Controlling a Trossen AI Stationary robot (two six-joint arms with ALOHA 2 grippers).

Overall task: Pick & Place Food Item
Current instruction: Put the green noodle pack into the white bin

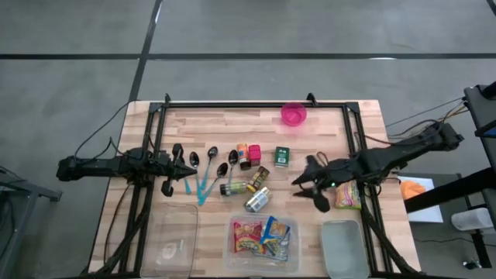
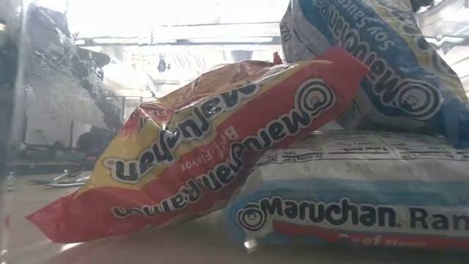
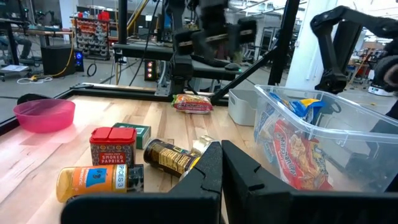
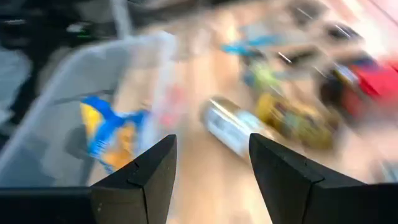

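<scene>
A clear bin point(image 1: 229, 249) near the table's front edge holds several ramen packets point(image 1: 262, 235). The low view shows them close up: a red and yellow one point(image 2: 220, 147) leans on a blue and white one point(image 2: 352, 205). Another ramen packet point(image 1: 348, 194) lies flat on the table under my right arm, and the left wrist view shows it too point(image 3: 193, 103). My right gripper point(image 1: 308, 190) hangs open above the table between that packet and the bin, with nothing between its fingers point(image 4: 211, 162). My left gripper point(image 1: 186, 167) rests shut at the table's left point(image 3: 221, 165).
Spoons point(image 1: 203, 159), spice jars point(image 1: 248, 155), a green box point(image 1: 282, 156) and a can point(image 1: 257, 200) lie mid-table. A pink bowl point(image 1: 294, 114) stands at the far edge. Another clear bin and a grey one flank the packet bin.
</scene>
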